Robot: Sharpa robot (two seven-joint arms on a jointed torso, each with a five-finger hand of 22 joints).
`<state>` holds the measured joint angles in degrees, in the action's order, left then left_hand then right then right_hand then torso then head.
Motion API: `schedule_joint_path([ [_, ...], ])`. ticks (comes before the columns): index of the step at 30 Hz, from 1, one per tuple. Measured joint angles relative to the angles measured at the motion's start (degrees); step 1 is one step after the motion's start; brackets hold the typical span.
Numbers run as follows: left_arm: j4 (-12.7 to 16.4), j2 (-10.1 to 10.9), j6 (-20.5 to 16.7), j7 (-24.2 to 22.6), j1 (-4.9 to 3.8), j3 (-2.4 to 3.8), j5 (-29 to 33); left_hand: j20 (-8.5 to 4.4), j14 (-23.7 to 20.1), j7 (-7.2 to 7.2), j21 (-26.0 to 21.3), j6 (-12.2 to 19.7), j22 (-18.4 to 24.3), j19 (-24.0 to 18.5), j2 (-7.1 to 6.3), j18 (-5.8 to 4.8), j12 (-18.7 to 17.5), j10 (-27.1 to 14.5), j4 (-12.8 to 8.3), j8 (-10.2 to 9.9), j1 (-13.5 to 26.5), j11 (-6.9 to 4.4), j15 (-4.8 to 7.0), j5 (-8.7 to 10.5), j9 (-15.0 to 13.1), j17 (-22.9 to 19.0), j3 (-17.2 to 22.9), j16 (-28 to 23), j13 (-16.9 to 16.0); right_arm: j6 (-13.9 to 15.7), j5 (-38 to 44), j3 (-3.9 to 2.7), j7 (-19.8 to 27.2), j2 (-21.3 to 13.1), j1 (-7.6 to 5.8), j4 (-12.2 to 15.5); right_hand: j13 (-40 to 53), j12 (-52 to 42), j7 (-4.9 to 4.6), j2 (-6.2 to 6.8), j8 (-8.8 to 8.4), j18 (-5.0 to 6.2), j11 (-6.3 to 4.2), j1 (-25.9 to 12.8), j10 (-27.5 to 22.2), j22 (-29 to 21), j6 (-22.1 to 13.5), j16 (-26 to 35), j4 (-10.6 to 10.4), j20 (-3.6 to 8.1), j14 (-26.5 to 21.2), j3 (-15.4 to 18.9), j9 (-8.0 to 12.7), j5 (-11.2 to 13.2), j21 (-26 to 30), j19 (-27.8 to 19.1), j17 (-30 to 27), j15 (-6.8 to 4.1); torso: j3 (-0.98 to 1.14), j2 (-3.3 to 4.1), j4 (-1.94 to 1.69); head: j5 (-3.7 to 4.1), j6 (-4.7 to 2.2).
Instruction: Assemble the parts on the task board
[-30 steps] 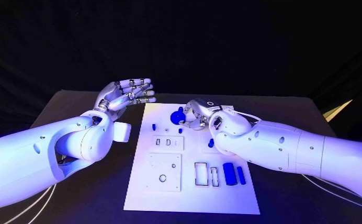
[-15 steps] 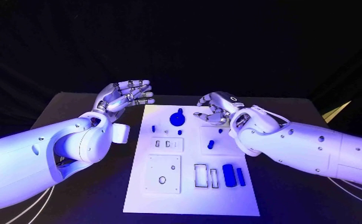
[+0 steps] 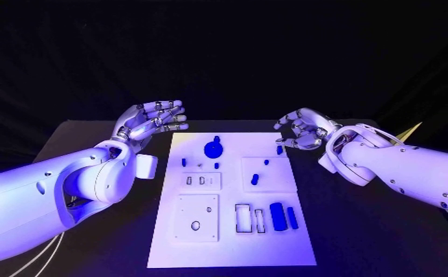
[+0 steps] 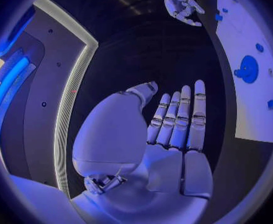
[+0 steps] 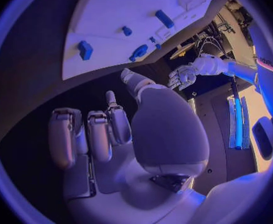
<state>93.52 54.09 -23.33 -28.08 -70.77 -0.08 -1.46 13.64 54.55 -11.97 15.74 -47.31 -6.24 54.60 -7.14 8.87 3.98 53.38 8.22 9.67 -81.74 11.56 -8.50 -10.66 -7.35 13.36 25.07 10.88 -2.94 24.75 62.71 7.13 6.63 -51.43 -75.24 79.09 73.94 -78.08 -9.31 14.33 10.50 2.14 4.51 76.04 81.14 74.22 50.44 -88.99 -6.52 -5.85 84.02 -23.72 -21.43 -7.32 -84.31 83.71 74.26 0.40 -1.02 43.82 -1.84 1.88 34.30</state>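
Note:
The white task board (image 3: 234,251) lies in the middle of the black table. A round blue part (image 3: 213,148) with a stem sits near its far edge, and small blue pegs (image 3: 255,178) are scattered around it. Two long blue bars (image 3: 278,213) lie at the near right beside a framed slot (image 3: 245,217). My left hand (image 3: 154,117) hovers past the board's far left corner, fingers straight and apart, holding nothing. By the far right corner my right hand (image 3: 303,129) hangs above the table with loosely curved fingers and nothing in it. The left wrist view shows the round part (image 4: 248,68) too.
Square recessed plates (image 3: 198,215) lie on the board's near left. Black tabletop (image 3: 355,225) runs on both sides of the board. The right wrist view shows the board (image 5: 124,10) with several blue parts (image 5: 84,50) and my left hand (image 5: 185,76) beyond.
My right hand has moved away from the round blue part and swung right, off the board's far right corner. The part stays on the board. The left hand has held still.

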Motion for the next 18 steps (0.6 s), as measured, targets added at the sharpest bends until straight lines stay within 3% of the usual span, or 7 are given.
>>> schedule_joint_path([
  [2, -0.10, -0.08, 0.06, -0.03, 0.00, 0.00, 0.00, 0.00, 0.00, 0.00, 0.00, 0.00, 0.00, 0.00, 0.00, 0.01, 0.00, 0.00, 0.00, 0.00, 0.00, 0.00, 0.00, 0.00, 0.00, 0.01, 0.00, 0.00, 0.00, -0.73, 0.30, 0.05, 0.39, -0.37, 0.32, -1.13, 0.00, -0.01, -0.03, 0.69, 0.00, 0.00, 0.00, 0.69, 0.00, 0.00, -0.03, 0.00, 0.10, 0.00, 0.00, 0.10, 0.00, 0.00, 0.00, 0.00, 0.00, 0.00, 0.10, 0.00, 0.09, 0.04, 0.02],
  [9, -0.42, -0.16, 0.18, -0.09, 0.02, 0.00, 0.00, 0.00, 0.00, 0.00, 0.00, 0.00, -0.02, 0.00, 0.00, 0.00, 0.00, 0.00, 0.00, 0.00, 0.00, 0.00, 0.00, 0.00, 0.00, 0.01, 0.00, 0.00, 0.00, -2.16, 1.20, 0.17, 0.75, -0.36, 1.76, -3.61, 0.00, -0.01, -0.07, 0.69, -0.01, 0.00, 0.00, 0.69, 0.00, 0.00, -0.48, -0.01, 0.16, 0.00, 0.00, 0.16, 0.01, 0.00, 0.00, 0.00, 0.00, 0.00, 0.19, 0.00, 0.10, 0.02, 0.46],
  [18, -0.63, -0.22, 0.23, -0.12, 0.07, 0.00, 0.00, 0.00, 0.00, 0.00, 0.00, 0.00, -0.03, 0.00, 0.00, 0.00, 0.00, 0.00, 0.00, 0.00, 0.00, 0.00, 0.00, 0.00, 0.00, 0.02, 0.00, 0.00, 0.00, -3.00, 1.64, 0.17, 0.43, 0.64, 2.88, -5.50, 0.00, -0.01, -0.08, 0.69, 0.00, 0.00, 0.00, 0.69, 0.00, 0.00, -0.48, -0.01, 0.16, 0.00, 0.00, 0.16, 0.01, 0.00, -0.01, 0.00, 0.00, 0.00, -0.02, -0.03, -0.03, 0.10, 0.81],
])
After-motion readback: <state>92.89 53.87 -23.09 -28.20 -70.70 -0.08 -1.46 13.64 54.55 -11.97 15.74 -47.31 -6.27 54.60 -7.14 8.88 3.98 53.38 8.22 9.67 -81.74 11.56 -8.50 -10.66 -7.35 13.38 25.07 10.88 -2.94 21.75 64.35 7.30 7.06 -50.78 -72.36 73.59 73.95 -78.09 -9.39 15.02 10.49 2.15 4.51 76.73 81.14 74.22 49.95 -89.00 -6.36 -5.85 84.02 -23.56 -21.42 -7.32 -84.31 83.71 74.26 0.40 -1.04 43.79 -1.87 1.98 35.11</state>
